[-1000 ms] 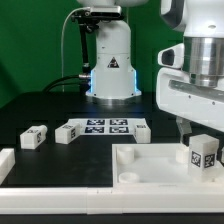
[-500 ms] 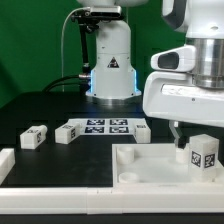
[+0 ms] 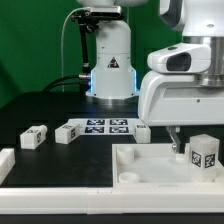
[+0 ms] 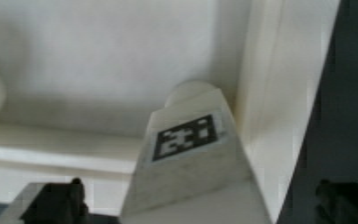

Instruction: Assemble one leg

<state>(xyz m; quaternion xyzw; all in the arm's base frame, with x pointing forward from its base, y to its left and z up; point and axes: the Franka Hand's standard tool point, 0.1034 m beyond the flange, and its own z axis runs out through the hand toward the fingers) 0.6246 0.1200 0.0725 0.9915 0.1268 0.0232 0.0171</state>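
One leg (image 3: 205, 153), a stubby white block with marker tags, stands on the large white panel (image 3: 150, 168) at the exterior view's right. My gripper (image 3: 200, 138) hangs over it, open, with one dark finger (image 3: 172, 141) showing beside the leg; the other finger is out of that view. In the wrist view the leg (image 4: 197, 150) stands between my two fingers (image 4: 59, 203), with a gap on each side, and the gripper (image 4: 202, 205) is open. Three more legs lie on the black table: one (image 3: 34, 137), a second (image 3: 68, 131) and a third (image 3: 143, 131).
The marker board (image 3: 105, 126) lies between the loose legs. The robot base (image 3: 110, 62) stands behind it. Another white part (image 3: 8, 162) sits at the exterior view's left edge. The panel has a raised rim along its front (image 3: 120, 185).
My hand has turned in place over the leg. The leg and the other parts have stayed put.
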